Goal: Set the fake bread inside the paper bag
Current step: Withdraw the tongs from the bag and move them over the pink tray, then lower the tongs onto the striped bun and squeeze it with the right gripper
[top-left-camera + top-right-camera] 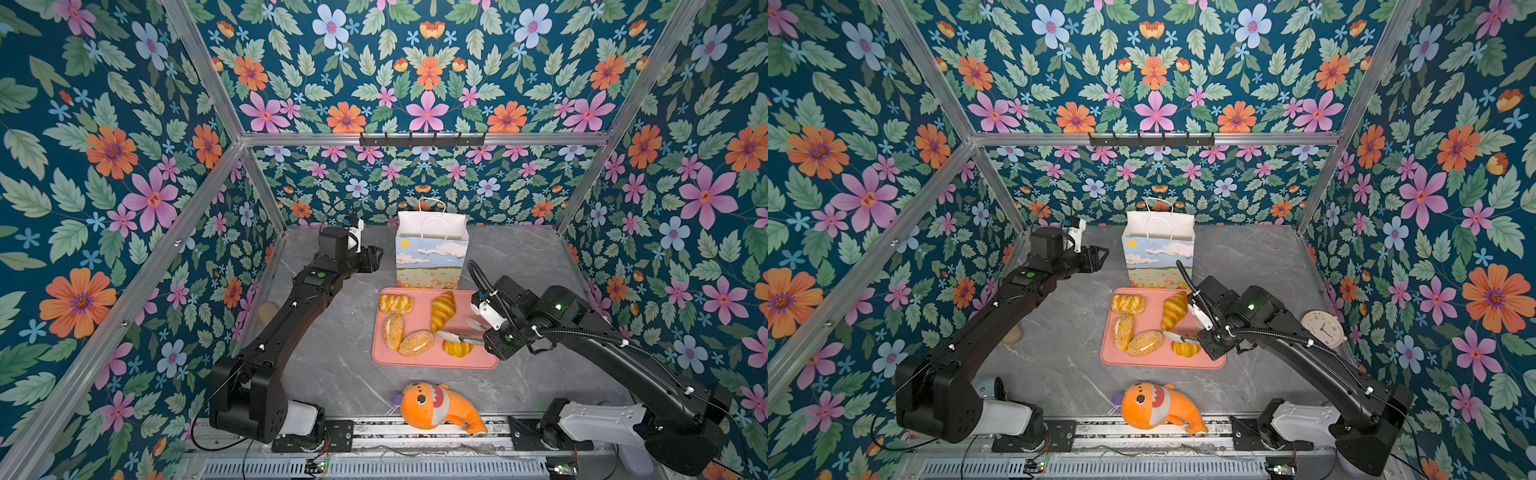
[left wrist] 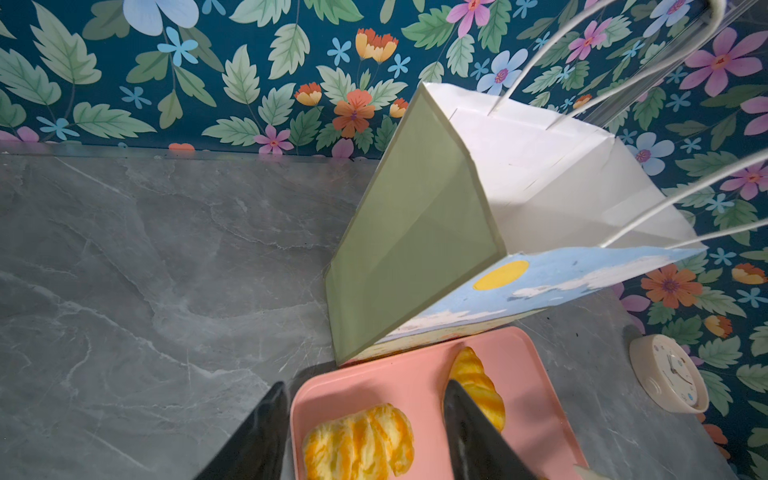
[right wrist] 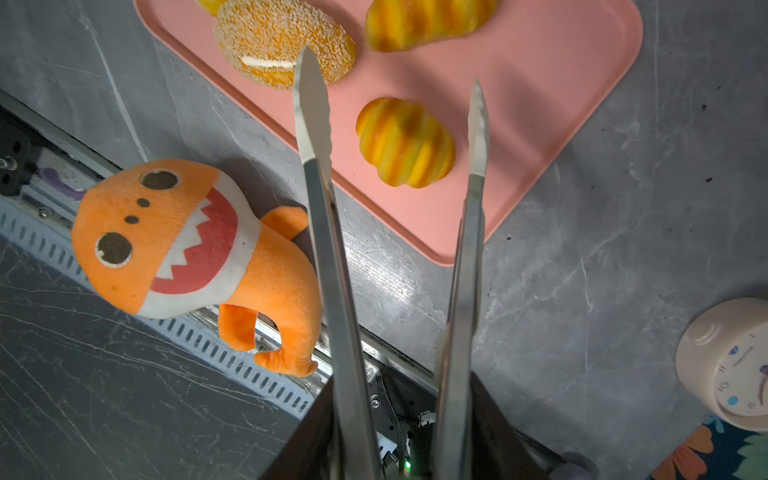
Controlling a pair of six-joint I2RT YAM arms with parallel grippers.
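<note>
Several glossy pieces of fake bread lie on a pink tray (image 1: 478, 361): a braided bun (image 1: 395, 303), a long croissant (image 1: 442, 309), two sesame rolls (image 1: 416, 343) and a small croissant (image 1: 457, 348). The paper bag (image 1: 432, 257) stands upright and open just behind the tray. My right gripper (image 1: 484, 334) is shut on metal tongs (image 3: 320, 208). The tong arms are spread, and the small croissant (image 3: 405, 143) lies on the tray between their tips. My left gripper (image 1: 376, 257) hangs open and empty to the left of the bag (image 2: 415, 232), above the tray's far corner.
An orange plush fish (image 1: 436, 405) lies at the table's front edge by the rail. A small cream clock (image 1: 1323, 328) stands by the right wall. A tan block (image 1: 268, 311) lies half hidden behind the left arm. Patterned walls close in three sides.
</note>
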